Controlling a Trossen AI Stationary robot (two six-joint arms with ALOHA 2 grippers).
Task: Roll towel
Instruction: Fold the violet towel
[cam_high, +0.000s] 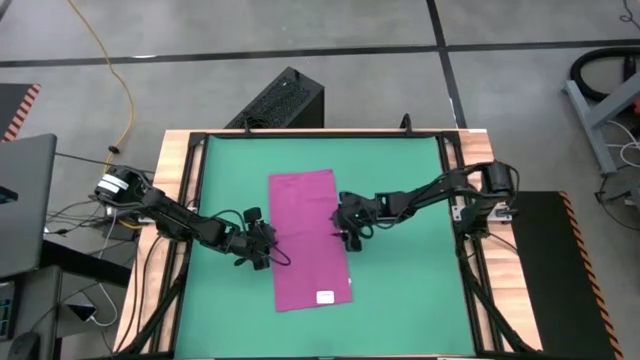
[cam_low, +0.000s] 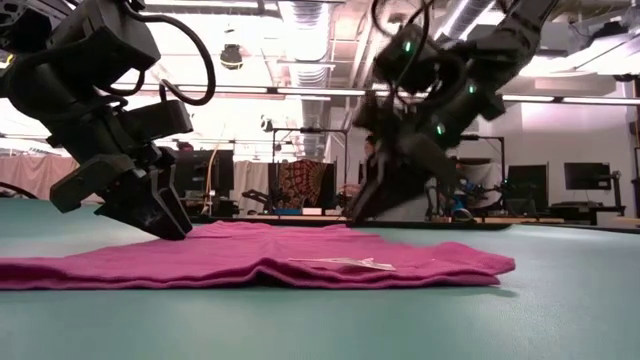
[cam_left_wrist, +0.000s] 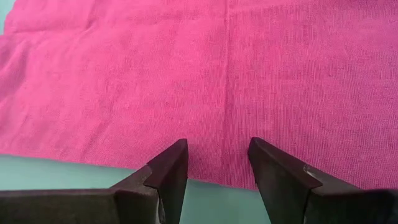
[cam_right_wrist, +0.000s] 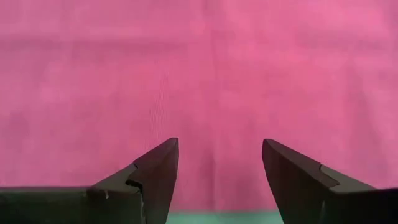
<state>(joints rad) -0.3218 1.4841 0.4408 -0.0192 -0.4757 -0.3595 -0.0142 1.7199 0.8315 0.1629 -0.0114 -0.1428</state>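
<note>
High view: towel (cam_high: 310, 240) flat on green mat (cam_high: 400, 180).

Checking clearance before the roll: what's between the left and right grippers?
Only the towel, lying flat on the green mat. The high view shows the left gripper at one long edge, the right gripper at the other, jaws open.

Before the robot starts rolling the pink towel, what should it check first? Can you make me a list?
1. Towel lies flat on the green mat: ok.
2. Left gripper open at the towel's long edge: ok.
3. Right gripper open at the opposite long edge: ok.
4. White tag showing on top, near one short end: ok.
5. Either gripper's fingers touching the cloth: cannot tell.
</note>
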